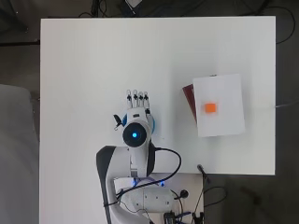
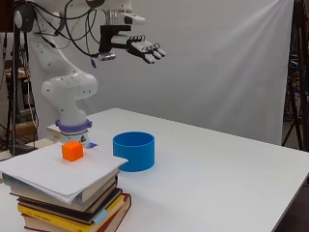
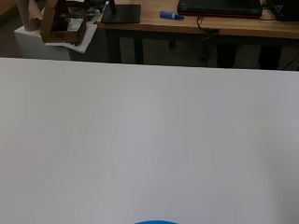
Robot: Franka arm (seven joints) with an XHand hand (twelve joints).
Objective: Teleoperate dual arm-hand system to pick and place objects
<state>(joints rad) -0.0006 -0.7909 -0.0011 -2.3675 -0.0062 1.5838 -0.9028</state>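
An orange cube (image 1: 210,108) (image 2: 73,151) rests on a white sheet (image 1: 219,103) that tops a stack of books (image 2: 72,203) at the table's right side. A blue round bowl (image 2: 134,151) stands on the table under the arm; from overhead only its rim (image 1: 153,126) peeks out, and the wrist view catches a sliver of it (image 3: 156,222). My hand (image 1: 136,103) (image 2: 144,48) hovers high above the table with fingers straight and spread, open, holding nothing, well left of the cube.
The white table (image 1: 93,70) stretches wide to the left and far side of the hand. A dark red book cover (image 1: 189,98) juts from under the sheet. Cables and a black plug (image 1: 202,170) lie near the arm's base.
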